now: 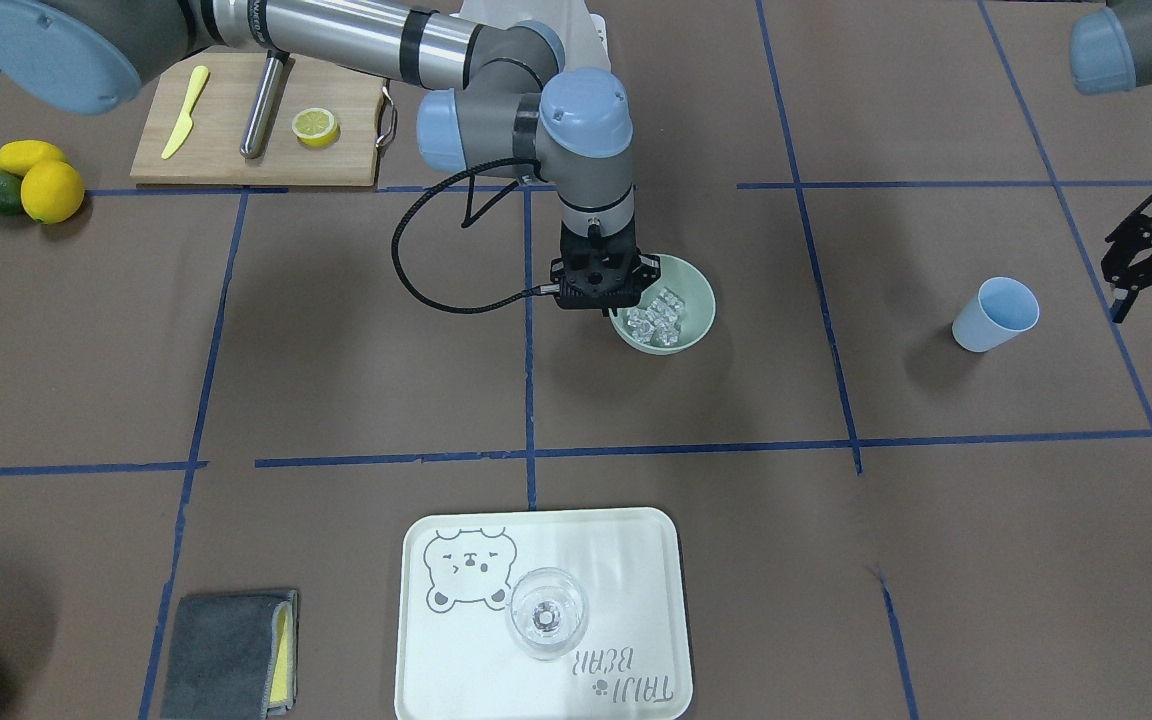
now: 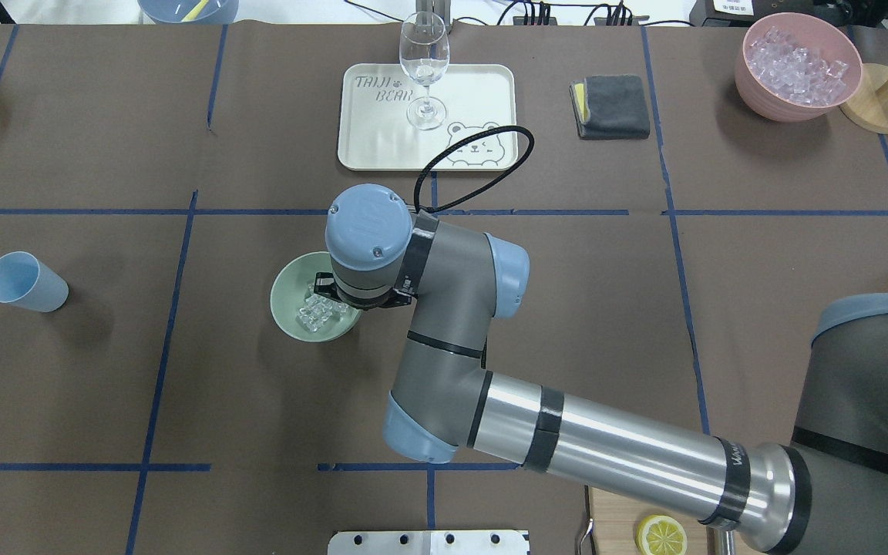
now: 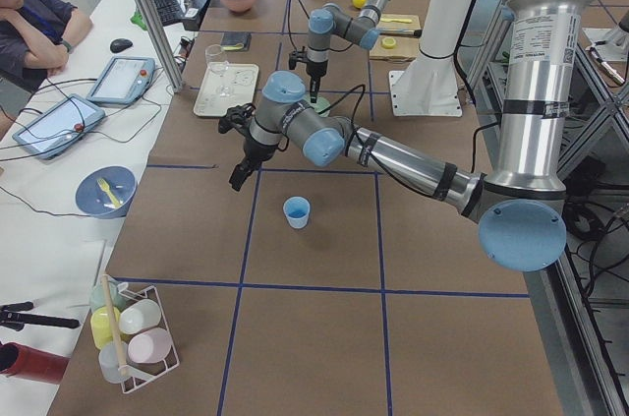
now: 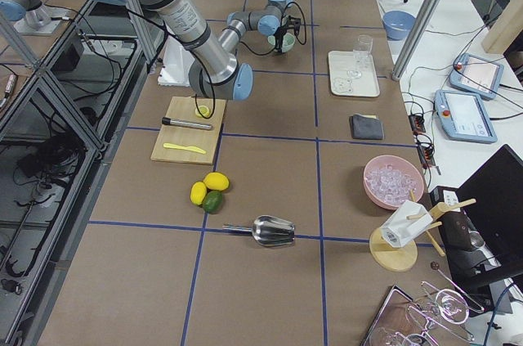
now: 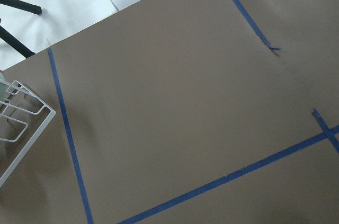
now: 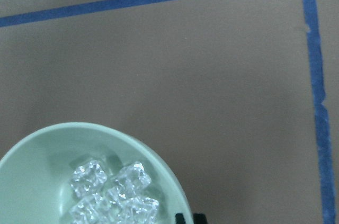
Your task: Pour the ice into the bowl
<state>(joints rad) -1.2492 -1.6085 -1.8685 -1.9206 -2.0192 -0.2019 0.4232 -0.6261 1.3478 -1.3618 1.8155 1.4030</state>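
Observation:
The pale green bowl (image 1: 688, 292) stands near the table's middle with the ice (image 1: 661, 318) heaped inside; both also show as the bowl (image 2: 287, 304) and the ice (image 2: 319, 312) in the overhead view. My right gripper (image 1: 604, 308) points straight down over the bowl's rim. In the right wrist view its dark fingertips (image 6: 183, 217) sit close together at that rim, shut on it. My left gripper (image 1: 1141, 270) hangs apart over bare table with its fingers spread and nothing between them. It is near the upright blue cup (image 1: 996, 313).
A cream tray (image 1: 636, 560) holds a stemmed glass (image 1: 546, 612). A cutting board (image 1: 226, 150) bears a knife, a metal rod and a half lemon, with lemons (image 1: 51, 190) beside it. A grey cloth (image 1: 226, 655), a pink container (image 2: 797, 65) and a wire rack (image 5: 16, 123) stand at the edges.

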